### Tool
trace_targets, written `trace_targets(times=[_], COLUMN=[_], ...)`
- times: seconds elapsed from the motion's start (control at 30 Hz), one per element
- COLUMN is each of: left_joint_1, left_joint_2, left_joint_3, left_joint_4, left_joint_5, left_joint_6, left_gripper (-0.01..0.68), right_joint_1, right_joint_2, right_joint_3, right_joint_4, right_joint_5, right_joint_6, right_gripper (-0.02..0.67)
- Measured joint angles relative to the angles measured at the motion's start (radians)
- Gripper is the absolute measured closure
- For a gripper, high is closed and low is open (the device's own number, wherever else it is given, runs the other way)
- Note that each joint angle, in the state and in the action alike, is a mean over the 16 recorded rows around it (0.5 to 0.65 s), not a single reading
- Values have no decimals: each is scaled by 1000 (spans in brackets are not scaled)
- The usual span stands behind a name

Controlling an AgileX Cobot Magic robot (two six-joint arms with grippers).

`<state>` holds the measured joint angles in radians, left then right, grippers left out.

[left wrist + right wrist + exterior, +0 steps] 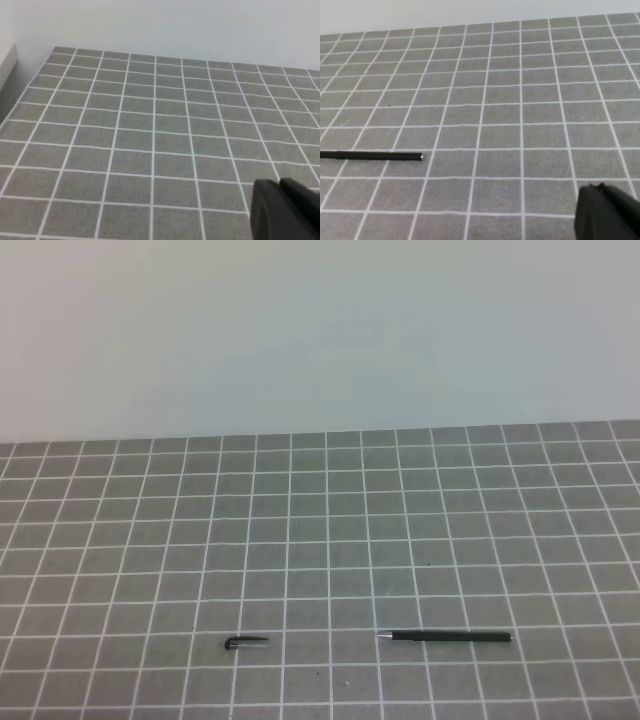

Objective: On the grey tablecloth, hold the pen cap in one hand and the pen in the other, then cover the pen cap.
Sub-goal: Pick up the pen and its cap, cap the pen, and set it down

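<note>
On the grey tablecloth (320, 540), the pen cap (245, 642) lies toward the left of the near edge, and the pen (445, 637) lies well apart from it on the right, roughly in line with it, its silvery tip pointing toward the cap. Neither is held. Nothing of the task is done yet.

The cap looks like the likelier trouble. It is tiny and lies flat, so fingers coming down a little off line could push it along the cloth or flick it away. Its thin clip may also make it roll or twist as it is pinched. The pen is slender and low on the cloth; a grab off its middle could tip it, or leave it held at a slant that will not line up with the cap's mouth.

The high view shows both things together but no arm at all. The left wrist view shows only bare grid and the dark tip of the left fingers (282, 212) at the lower right, pressed together and holding nothing; the cap is out of its sight. The right wrist view shows part of the pen (372, 156) at its left edge, and the right fingers (605, 212), likewise together and empty, well apart from it.
</note>
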<state>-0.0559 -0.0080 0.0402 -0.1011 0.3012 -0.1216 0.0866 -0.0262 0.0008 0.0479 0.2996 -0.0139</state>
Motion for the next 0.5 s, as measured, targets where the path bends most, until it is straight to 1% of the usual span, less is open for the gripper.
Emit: trace_targets(times=[0.5], left_joint_1=[0], left_joint_2=[3], left_joint_3=[3], left_joint_4=[1], left_joint_5=[1], left_joint_6=[1], left_gripper=[674], right_joint_1=[0], right_joint_2=[0], right_joint_3=[-2], right_joint_4=[1], right_joint_5=[0], right_joint_6=[0], right_gripper=[645])
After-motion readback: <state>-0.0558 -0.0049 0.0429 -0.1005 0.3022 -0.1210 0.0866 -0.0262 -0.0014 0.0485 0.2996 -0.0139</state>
